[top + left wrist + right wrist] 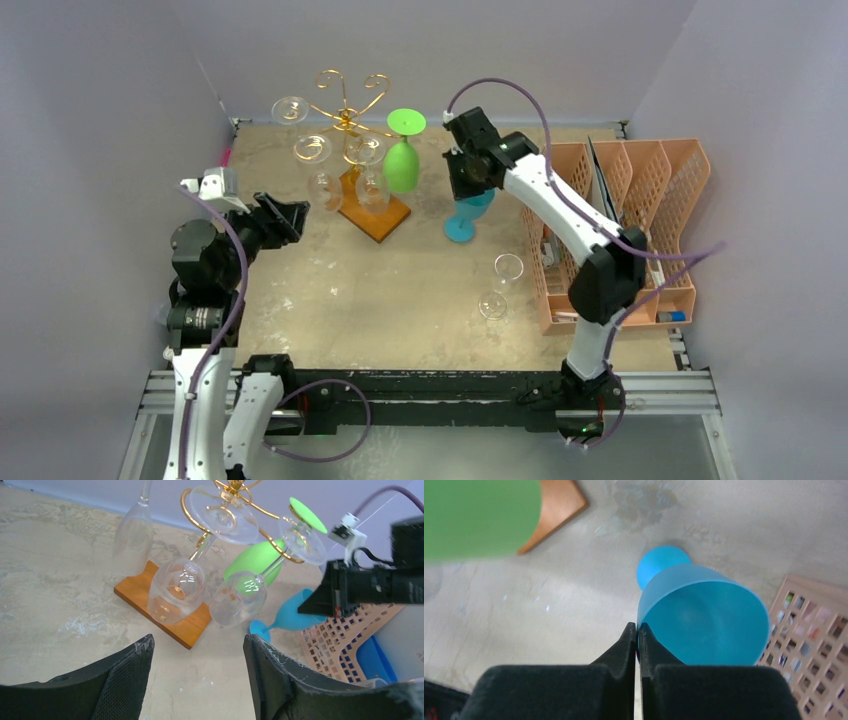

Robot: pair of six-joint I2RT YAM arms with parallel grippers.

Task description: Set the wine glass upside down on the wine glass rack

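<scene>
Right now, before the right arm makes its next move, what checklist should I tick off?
1. Grip: right gripper shut on blue glass rim: ok.
2. Inverted: not ok, the blue glass is mouth up and tilted.
3. Foot off the table: cannot tell.
4. Free arm on rack: ok, two back curls empty.
5. The left gripper open, apart from rack: ok.
6. Room beside green glass: cannot tell; it hangs close by.
</scene>
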